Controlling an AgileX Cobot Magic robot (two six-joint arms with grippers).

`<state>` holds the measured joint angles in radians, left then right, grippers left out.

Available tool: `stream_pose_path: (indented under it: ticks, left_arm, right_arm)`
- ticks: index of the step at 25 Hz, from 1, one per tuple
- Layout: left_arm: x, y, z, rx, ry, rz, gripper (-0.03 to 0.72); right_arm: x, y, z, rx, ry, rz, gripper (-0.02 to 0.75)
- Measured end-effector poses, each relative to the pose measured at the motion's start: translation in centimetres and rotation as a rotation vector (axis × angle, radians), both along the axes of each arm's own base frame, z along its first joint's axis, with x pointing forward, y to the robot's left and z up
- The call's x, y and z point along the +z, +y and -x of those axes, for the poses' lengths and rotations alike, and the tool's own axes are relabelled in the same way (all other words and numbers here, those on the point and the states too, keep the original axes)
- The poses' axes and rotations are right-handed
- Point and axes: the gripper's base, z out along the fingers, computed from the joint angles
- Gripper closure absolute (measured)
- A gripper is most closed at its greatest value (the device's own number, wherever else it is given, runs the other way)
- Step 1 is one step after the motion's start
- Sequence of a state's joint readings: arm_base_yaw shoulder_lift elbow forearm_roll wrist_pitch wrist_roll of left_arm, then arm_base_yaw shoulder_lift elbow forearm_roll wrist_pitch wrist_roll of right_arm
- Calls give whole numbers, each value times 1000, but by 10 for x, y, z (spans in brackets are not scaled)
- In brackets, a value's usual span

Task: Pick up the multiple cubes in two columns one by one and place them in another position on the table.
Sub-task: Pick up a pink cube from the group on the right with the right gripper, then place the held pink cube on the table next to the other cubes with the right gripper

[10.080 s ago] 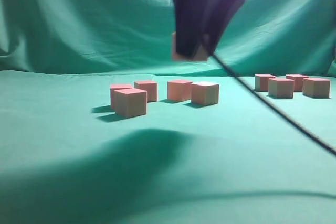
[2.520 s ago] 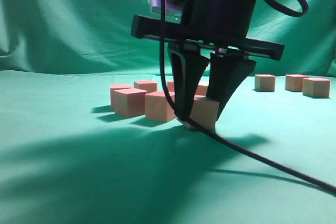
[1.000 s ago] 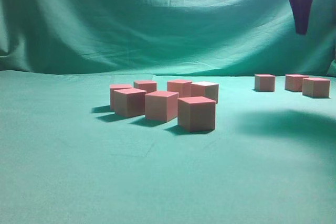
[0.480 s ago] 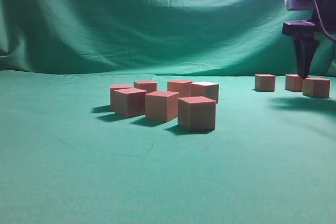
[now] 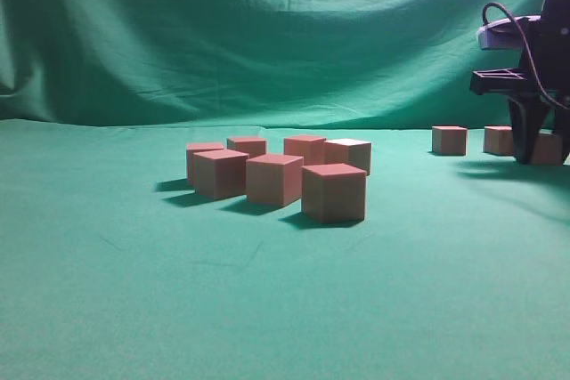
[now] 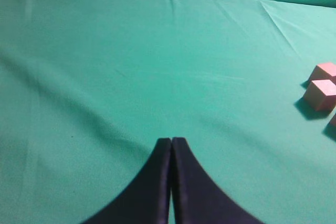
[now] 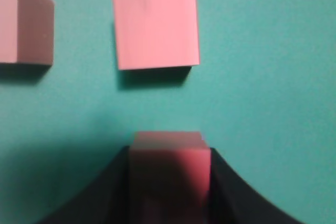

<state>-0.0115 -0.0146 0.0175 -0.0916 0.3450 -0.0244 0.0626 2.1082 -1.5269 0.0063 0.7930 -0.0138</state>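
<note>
My right arm's fingers (image 7: 169,182) straddle a small matte pink-topped cube (image 7: 169,153), one dark finger against each of its side faces. I cannot tell from the wrist view whether they are pressing it or only bracketing it; the gap is no wider than the cube itself. In the exterior view these fingers (image 5: 533,144) are down at the bench (image 5: 267,309), a broad surface draped in wrinkled green cloth, at the far right, with that cube (image 5: 549,148) showing just past them.

The relation I care about is simple: the cube lies directly between the fingers, square to them, its flat sides parallel to the pads. Being a cube it has no long axis, so only this squareness matters. Just ahead of the fingertips sits a second identical cube (image 7: 155,23), apart from the bracketed one, and a third (image 7: 26,22) lies ahead and to the left.

The left arm's fingers (image 6: 171,150) are pressed together, holding nothing, over bare cloth; two cubes (image 6: 321,94) sit well off to their right. So the right arm is the one on this pick.

Seven more cubes (image 5: 333,192) stand grouped in two rows far left of the right fingers; I take that as the placing spot.
</note>
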Motion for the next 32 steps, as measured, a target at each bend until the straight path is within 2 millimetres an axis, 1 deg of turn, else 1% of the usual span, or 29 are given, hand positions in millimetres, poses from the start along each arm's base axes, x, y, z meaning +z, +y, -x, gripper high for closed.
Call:
stream_pose_path:
  ticks: [1,2,3,5,7,9,12,13,15,17,19,22,25,29,32]
  left_arm:
    - [0,0,0,0,0,0,688]
    - [0,0,0,0,0,0,688]
    - [0,0,0,0,0,0,688]
    - [0,0,0,0,0,0,688]
    - [0,0,0,0,0,0,688]
    - [0,0,0,0,0,0,688]
    - [0,0,0,0,0,0,688]
    - [0,0,0,0,0,0,688]
    - [0,0,0,0,0,0,688]
    - [0,0,0,0,0,0,688]
    - [0,0,0,0,0,0,688]
    - [0,0,0,0,0,0,688]
    - [0,0,0,0,0,0,688]
    - [0,0,0,0,0,0,688]
    - [0,0,0,0,0,0,688]
  right_arm:
    - [0,0,0,0,1,0,474]
    - [0,0,0,0,1,0,488]
    - [0,0,0,-1,3,-2,475]
    - [1,1,2,-4,20,-8,475]
    - [7,2,4,-11,53,-22,475]
    - [23,2,8,-14,81,-32,475]
    - [55,11,22,10,105,-39,475]
    - [68,17,29,26,107,-40,475]
    - [88,33,46,70,92,-42,475]
    - [99,50,67,125,75,-44,475]
    - [105,72,94,195,62,-47,475]
    - [100,102,136,297,68,-56,475]
    - [96,131,168,409,83,-56,475]
    - [89,168,199,560,90,-51,475]
    - [87,192,214,650,53,-63,475]
